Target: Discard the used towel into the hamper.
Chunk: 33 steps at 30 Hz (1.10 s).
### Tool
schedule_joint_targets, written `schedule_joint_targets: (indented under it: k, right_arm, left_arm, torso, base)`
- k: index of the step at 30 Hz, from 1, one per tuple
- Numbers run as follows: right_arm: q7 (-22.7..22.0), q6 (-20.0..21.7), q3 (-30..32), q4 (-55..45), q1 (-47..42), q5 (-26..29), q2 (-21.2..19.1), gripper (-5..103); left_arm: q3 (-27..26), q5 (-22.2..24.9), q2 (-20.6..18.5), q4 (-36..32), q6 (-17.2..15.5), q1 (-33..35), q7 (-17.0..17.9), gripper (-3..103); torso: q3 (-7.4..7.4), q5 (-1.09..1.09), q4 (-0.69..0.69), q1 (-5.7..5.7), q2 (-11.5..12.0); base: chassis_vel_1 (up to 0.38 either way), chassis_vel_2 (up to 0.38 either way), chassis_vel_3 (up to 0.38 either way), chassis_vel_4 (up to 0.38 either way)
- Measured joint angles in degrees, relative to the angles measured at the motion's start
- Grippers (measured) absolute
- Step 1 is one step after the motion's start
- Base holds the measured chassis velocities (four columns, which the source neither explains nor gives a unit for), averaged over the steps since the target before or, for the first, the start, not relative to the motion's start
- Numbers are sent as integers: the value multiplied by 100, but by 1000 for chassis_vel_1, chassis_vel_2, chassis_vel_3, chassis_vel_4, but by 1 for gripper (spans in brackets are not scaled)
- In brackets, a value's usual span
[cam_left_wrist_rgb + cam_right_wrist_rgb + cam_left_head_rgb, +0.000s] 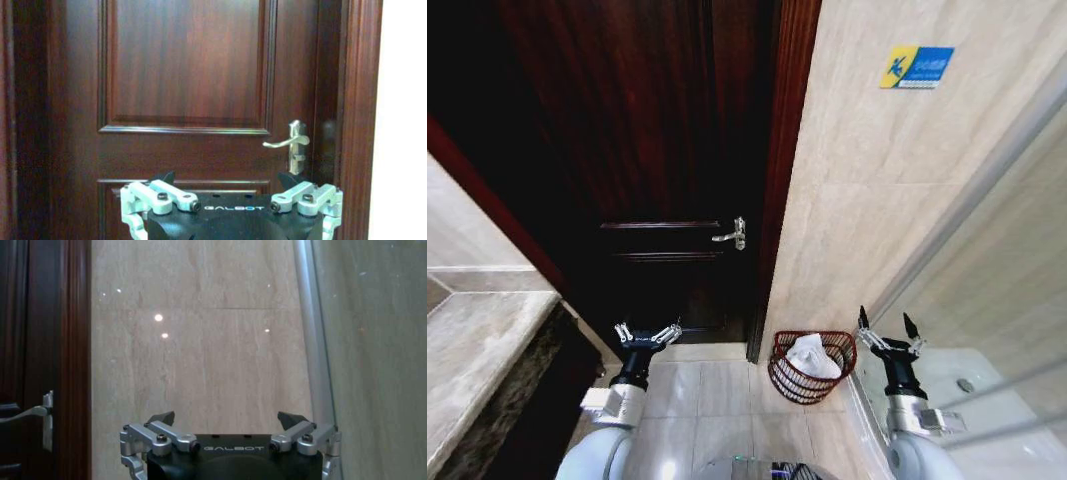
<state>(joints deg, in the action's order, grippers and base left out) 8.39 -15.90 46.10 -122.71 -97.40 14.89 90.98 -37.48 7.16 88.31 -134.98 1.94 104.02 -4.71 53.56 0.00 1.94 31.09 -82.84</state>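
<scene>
Pale floor tiles (707,395) were seen below both raised arms. Left gripper (648,335) and right gripper (888,334) were held spread, empty. Between them, nearer the right, the hamper (811,366) was seen holding a white towel (812,356); beyond, a dark wooden door (657,150).

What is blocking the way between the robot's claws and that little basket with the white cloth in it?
Nothing visible. The hamper sits on open floor by the wall, a white towel already inside. The left gripper and right gripper hang open and empty on either side.
</scene>
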Motion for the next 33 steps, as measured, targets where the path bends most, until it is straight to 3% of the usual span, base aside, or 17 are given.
schedule_joint_targets:
  k: [26,33]
  right_arm:
    - [35,-250,50,285,176,-409,119,100]
    - [11,-384,128,224,10,-378,119,100]
  left_arm:
    - [0,0,0,0,0,1,0,100]
    - [0,0,0,0,0,-1,0,100]
  torso:
    - [-2,0,-2,-4,-3]
    - [2,0,0,7,2]
  base:
    - [127,-125,-122,127]
    - [-17,-2,-5,-9]
